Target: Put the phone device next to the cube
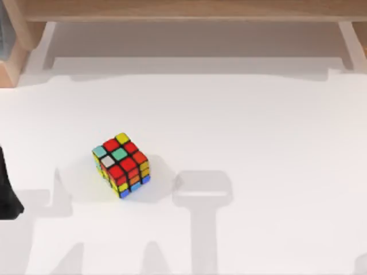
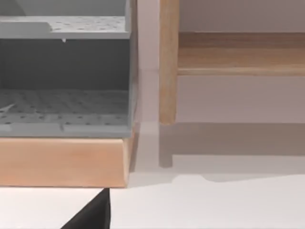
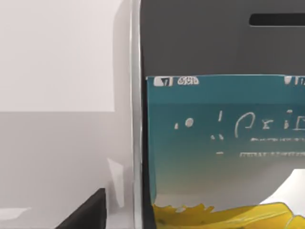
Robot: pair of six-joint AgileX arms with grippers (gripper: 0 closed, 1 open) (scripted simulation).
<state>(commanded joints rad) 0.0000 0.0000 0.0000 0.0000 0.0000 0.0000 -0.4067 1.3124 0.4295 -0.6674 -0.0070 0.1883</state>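
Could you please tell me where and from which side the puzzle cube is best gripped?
Come from straight above and close on two opposite side faces of the puzzle cube. It sits flat on the white table, turned askew to the table's edges, so turn the grip to meet faces, not corners.

scrambled cube point(image 1: 121, 165) on white table point(image 1: 258, 126), perhaps left arm point(image 1: 7, 192) at edge
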